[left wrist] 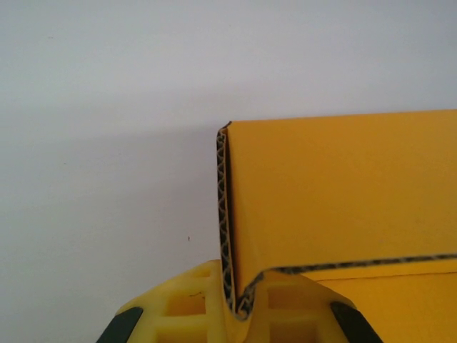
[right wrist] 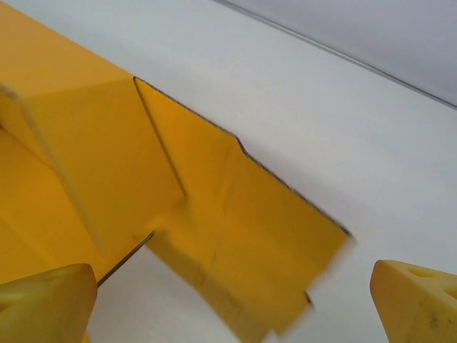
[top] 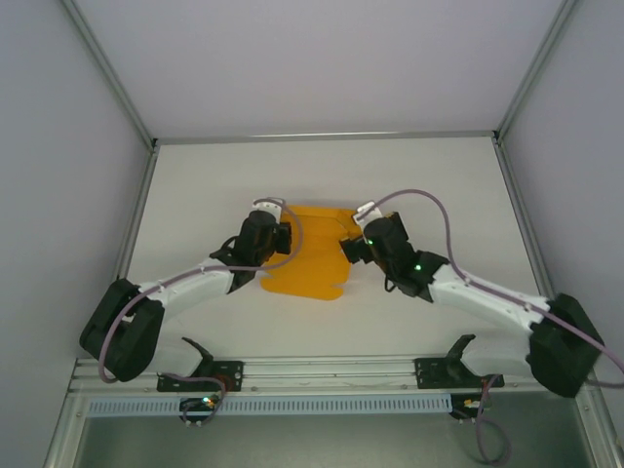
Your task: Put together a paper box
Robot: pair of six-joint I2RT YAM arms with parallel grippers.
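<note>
Left gripper (left wrist: 239,314) clamped on flap (left wrist: 335,193) of paper box (top: 307,263); right gripper (right wrist: 230,300) jaws apart. Risk: pinched corrugated edge may tear if pulled.

Orange paper box (top: 304,265) on table (top: 322,166) — left arm (top: 195,283), right arm (top: 473,292) flanking.

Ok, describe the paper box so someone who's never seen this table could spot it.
Start at the white table. At its middle, between the left hand and the right hand, lies the paper box: a partly folded corrugated card sheet with flaps. It's the only orange-yellow thing there.
</note>
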